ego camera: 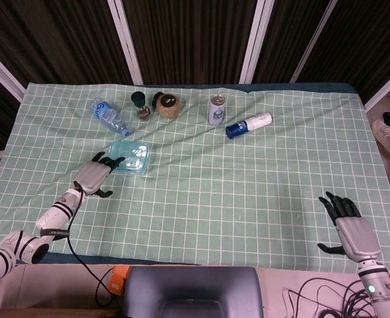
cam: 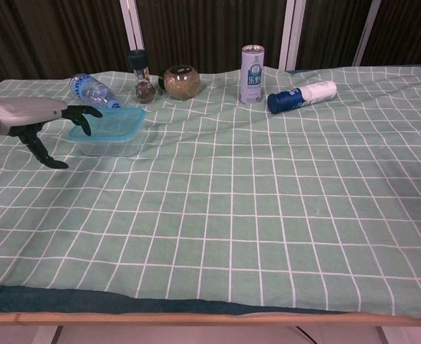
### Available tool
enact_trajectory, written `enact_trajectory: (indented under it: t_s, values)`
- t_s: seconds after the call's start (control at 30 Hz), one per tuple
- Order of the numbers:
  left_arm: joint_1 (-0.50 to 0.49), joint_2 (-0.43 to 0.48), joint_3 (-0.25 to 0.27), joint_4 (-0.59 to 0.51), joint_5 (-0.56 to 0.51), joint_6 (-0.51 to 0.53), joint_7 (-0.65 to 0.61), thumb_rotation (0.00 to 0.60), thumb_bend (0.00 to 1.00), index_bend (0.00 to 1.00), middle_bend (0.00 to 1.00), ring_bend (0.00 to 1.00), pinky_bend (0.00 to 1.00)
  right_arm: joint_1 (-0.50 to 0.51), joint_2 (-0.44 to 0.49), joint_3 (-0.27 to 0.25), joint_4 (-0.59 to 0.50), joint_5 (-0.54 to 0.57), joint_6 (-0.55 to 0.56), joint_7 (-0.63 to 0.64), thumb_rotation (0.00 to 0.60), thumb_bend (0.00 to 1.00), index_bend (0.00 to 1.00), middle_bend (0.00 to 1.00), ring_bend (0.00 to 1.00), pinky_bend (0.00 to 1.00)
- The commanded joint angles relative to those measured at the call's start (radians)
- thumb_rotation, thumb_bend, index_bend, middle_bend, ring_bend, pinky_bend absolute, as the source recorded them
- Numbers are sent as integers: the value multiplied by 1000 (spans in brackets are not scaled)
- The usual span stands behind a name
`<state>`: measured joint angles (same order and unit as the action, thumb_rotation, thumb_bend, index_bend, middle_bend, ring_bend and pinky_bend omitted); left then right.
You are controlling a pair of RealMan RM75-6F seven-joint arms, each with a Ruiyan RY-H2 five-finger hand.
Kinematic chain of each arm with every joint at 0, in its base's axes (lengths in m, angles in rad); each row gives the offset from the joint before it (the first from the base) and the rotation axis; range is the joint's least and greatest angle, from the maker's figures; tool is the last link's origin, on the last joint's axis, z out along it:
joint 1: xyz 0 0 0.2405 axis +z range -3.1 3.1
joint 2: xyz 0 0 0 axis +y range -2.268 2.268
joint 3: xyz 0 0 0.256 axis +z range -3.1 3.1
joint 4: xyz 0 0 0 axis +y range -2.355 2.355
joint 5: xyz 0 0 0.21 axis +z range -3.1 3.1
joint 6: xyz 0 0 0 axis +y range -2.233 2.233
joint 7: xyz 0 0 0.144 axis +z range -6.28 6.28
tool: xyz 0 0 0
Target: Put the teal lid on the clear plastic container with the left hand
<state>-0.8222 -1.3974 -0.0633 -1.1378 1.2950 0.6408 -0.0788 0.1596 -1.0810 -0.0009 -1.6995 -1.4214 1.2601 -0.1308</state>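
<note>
Head view: the lid (ego camera: 130,157) sits on the container, in front of the water bottle (ego camera: 109,116). The left hand (ego camera: 92,175) lies just beside the lid's near-left edge, fingers spread, holding nothing. The right hand (ego camera: 344,222) hovers far right of the lid, fingers spread and empty.

Chest view: the left hand (cam: 35,118) hovers left of the lid (cam: 107,123), fingertips (cam: 89,112) over its left edge; contact unclear. The container (cam: 109,145) shows beneath the lid.

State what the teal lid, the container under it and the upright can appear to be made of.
Teal lid: looks like glossy, translucent plastic, evenly coloured.
Clear container: likely thin glossy plastic; the tablecloth shows through its wall.
Can: probably metal, with a shiny silvery rim and printed label.
</note>
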Motion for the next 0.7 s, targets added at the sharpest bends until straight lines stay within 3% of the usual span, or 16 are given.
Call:
enact_trajectory:
  t_s: [0.03, 0.33, 0.57, 0.7]
  values:
    - [1, -4, 2, 5, 2, -3, -2, 600, 205, 0, 233, 149, 67, 0, 0, 0, 0, 0, 0, -1, 600, 197, 0, 0, 0, 0]
    - [4, 3, -11, -3, 20, 39, -1, 600, 208, 0, 233, 147, 67, -1, 2, 0, 0, 0, 3, 4, 600, 197, 0, 0, 0, 0]
    - [48, 93, -64, -137, 105, 289, 20, 600, 228, 0, 190, 125, 66, -1, 2, -1, 2, -3, 3, 5, 600, 197, 0, 0, 0, 0]
    - [118, 171, -56, -271, 152, 427, 17, 600, 238, 0, 165, 103, 67, -2, 3, -2, 1, -7, 5, 5, 600, 197, 0, 0, 0, 0]
